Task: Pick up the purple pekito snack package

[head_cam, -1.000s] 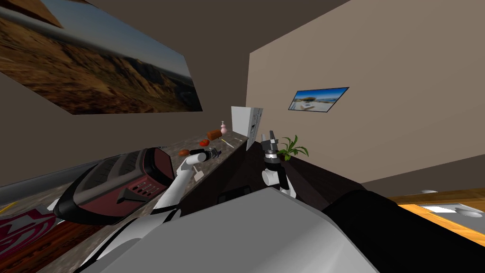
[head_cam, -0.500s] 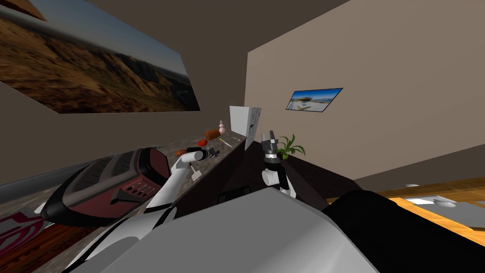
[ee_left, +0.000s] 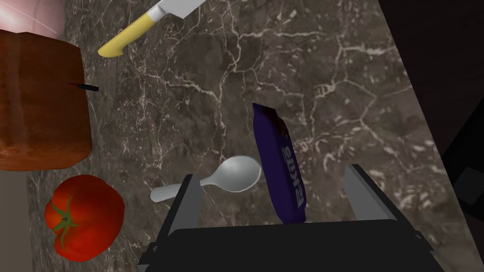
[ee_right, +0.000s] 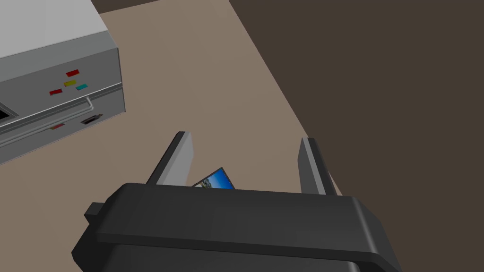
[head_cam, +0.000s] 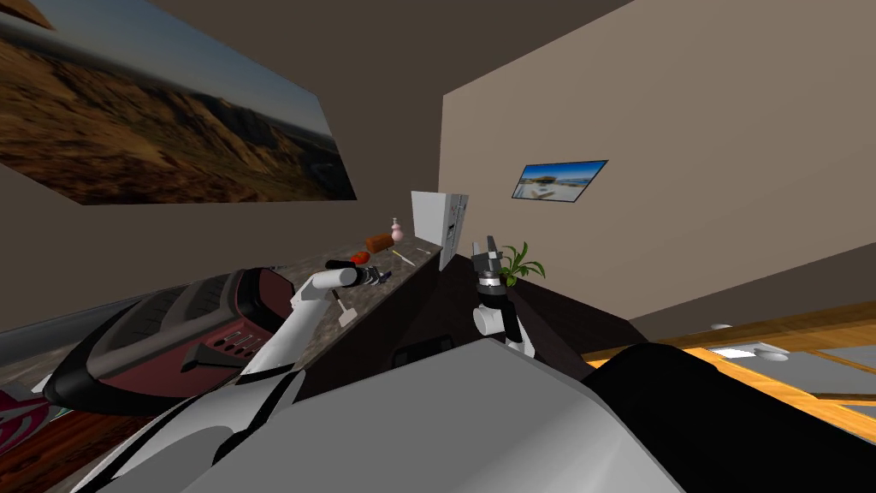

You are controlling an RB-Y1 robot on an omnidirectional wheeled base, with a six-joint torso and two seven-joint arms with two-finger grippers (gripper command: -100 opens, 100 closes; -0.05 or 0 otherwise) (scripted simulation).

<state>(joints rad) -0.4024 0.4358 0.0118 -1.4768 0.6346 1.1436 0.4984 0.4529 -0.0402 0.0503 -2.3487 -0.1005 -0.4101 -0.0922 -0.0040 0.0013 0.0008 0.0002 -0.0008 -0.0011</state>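
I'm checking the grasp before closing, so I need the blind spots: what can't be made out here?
Purple package: near end hidden behind the dark body of the left gripper, left wrist view.
Spoon: part of its handle hidden behind one finger, same view.
Knife: blade cut off by the picture's edge, same view.
Pink thing: cut off at the corner, unidentifiable.

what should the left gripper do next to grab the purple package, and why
Probably lower the open left gripper straight down: the purple package lies on the marble counter between its fingers, untouched. The spoon bowl sits between them too, so take care.
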